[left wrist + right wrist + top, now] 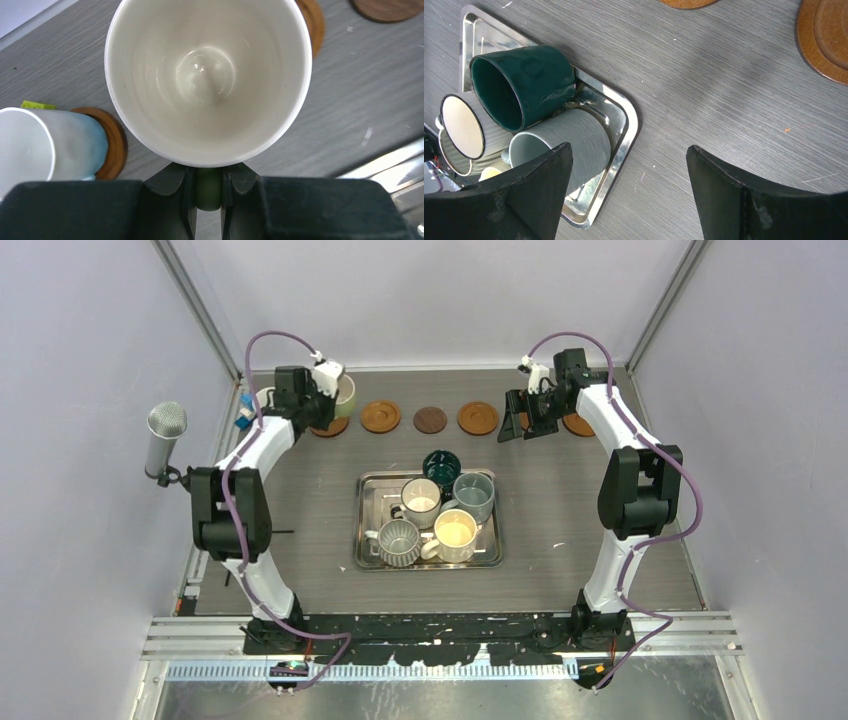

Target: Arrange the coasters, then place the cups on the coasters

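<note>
- Currently, the coaster stage looks complete: the round flat wooden coasters (pixel 380 417), orange-brown apart from one dark brown disc (pixel 430 419), lie in a row along the far edge of the grey wood-grain desk (pixel 560 500).
- One white ceramic cup with a pale blue side (pixel 45 145) stands on the end coaster (pixel 116 145) at the left of the row.
- The left hand (pixel 209 200) is clamped on the handle of a cream glazed ceramic cup (pixel 207 80), held at the next position in the row. Whether its base touches a coaster cannot be told.
- The right hand (pixel 629 150) has its fingers wide apart and holds nothing. It hangs over bare desk between the row and the rectangular steel tray (pixel 624 135).
- Five cups stand in the tray: dark teal (pixel 441 465), grey-blue (pixel 473 495), white (pixel 420 502), ribbed grey (pixel 398 540) and cream (pixel 455 535).
- Judged progress: one cup placed, a second in hand, and five to move.
</note>
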You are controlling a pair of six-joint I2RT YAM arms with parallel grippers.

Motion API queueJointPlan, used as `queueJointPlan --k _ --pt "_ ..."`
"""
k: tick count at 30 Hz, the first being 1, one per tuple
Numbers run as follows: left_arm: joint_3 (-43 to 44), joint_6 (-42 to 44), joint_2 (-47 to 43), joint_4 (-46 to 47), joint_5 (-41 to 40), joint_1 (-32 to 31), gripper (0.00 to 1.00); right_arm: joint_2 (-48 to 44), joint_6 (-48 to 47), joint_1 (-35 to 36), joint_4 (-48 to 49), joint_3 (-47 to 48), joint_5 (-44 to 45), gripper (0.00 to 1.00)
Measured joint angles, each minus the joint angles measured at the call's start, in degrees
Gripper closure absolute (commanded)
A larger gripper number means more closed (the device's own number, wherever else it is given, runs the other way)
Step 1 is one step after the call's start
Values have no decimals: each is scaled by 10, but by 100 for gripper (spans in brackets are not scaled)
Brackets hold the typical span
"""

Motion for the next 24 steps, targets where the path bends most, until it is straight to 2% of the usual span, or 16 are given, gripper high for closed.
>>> queueJointPlan --k 12,24 --pt "72 -9 119 13 0 64 100 0 0 0 0 0 4 12" --pt "72 -24 125 23 9 72 100 0 0 0 0 0 9 12"
